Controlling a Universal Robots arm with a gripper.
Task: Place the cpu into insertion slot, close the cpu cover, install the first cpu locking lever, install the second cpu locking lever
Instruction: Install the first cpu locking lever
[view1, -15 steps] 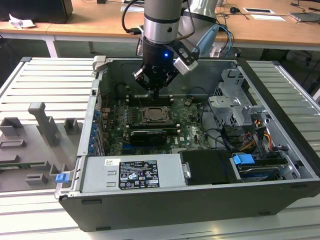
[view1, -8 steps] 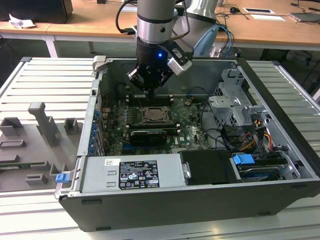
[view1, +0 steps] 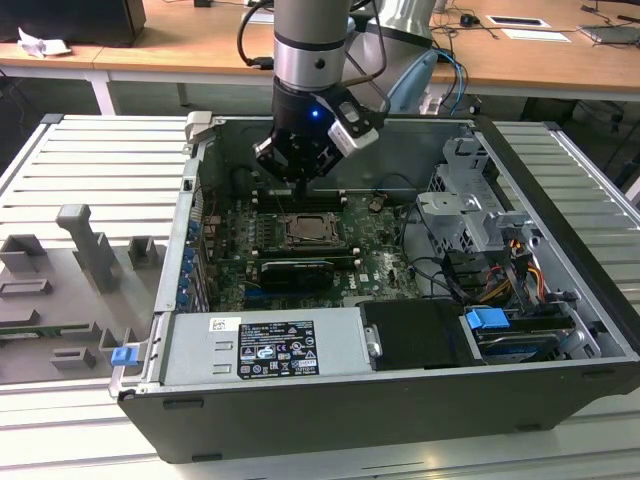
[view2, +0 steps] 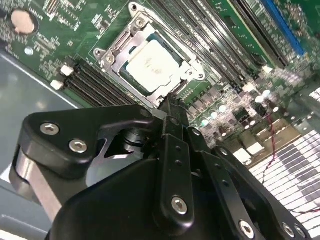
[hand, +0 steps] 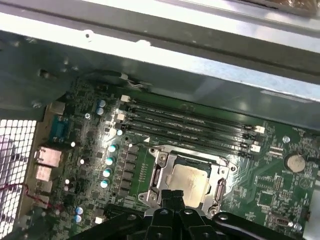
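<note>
1. Exterior view's left: a grey fixture plate (view1: 80, 270) lies outside the computer case (view1: 400, 420), well apart from the fingers.
2. Centre: the gripper (view1: 298, 183) hangs inside the case above the green motherboard (view1: 385, 262). Its fingers (view2: 174, 130) are drawn together, with nothing visible between them.
3. In both wrist views the fingertips stand at one edge of the insertion slot (view2: 102, 55), just outside its silver rim. Contact with the rim or board cannot be confirmed.
4. The cpu (view2: 150, 62) lies flat in the insertion slot, directly ahead of the fingertips. It is square, so no long axis applies.
5. The cpu cover (view2: 192, 65) lies down around the chip, which shows through the cutout.
6. The memory slots (hand: 190, 122) run along two opposite sides of the socket.
7. Exterior view's right: the drive cage (view1: 465, 205) stands well apart from the fingers.
8. Not determinable: the locking levers are too thin to make out, so whether either is latched cannot be told. In the first wrist view the gripper body hides the socket edge nearest the fingers.
</note>
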